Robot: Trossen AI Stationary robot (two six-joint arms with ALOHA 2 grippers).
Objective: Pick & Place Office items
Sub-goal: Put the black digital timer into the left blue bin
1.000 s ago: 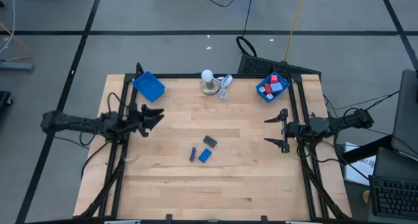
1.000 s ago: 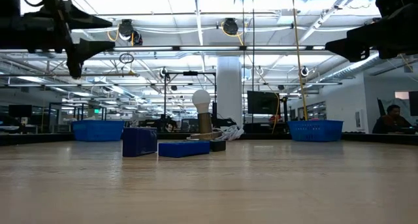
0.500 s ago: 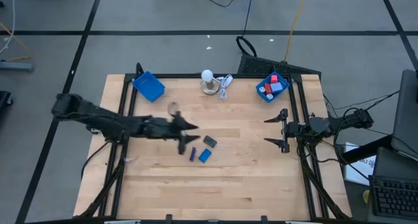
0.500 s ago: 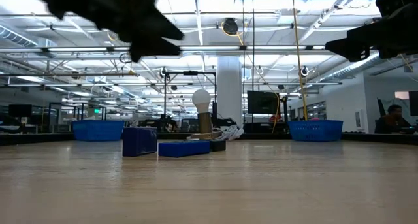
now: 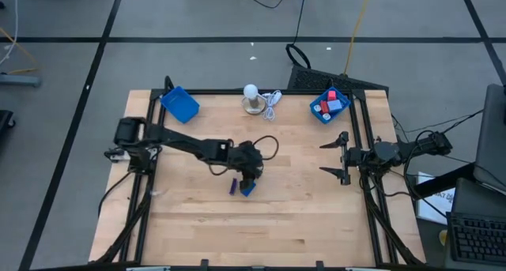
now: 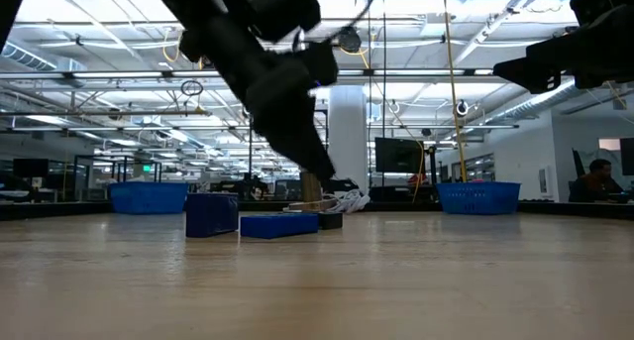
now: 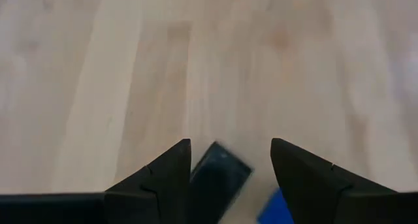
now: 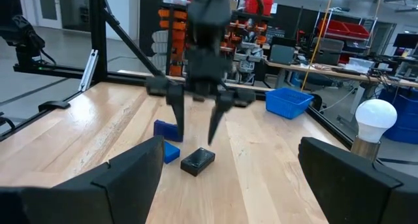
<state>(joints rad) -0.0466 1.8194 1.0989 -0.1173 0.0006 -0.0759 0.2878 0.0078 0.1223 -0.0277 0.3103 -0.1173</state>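
Dark grey piece (image 8: 198, 161) flat on the bench (image 5: 316, 216), near the middle, directly below the left gripper (image 8: 198, 123). Seen in the left wrist view (image 7: 219, 178) between the two dark fingers (image 7: 163, 178), jaws part open, not touching it. Flat blue piece (image 5: 247, 190) just beside it, toward the front edge; darker blue-purple piece (image 5: 233, 187) standing just left of that, the flat blue one partly under the gripper in the high view. In the low view, tall dark blue block (image 6: 211, 215) left, flat blue block (image 6: 278, 225) beside it, dark piece (image 6: 330, 220) behind, left arm slanting down over them.

Left gripper (image 5: 251, 170) reached out from the left side to the bench centre, pointing down.

Right gripper (image 5: 336, 156) at the right side of the bench, well apart from the pieces, raised, jaws wide.

At the far right corner, blue tray (image 5: 315, 110) holding red (image 5: 331, 95) and light blue (image 5: 336, 106) pieces. At the far left corner, second blue tray (image 5: 180, 104). Between them, at the far edge, white ball on a round base (image 5: 251, 97) with white cord (image 5: 273, 103) just beside it.
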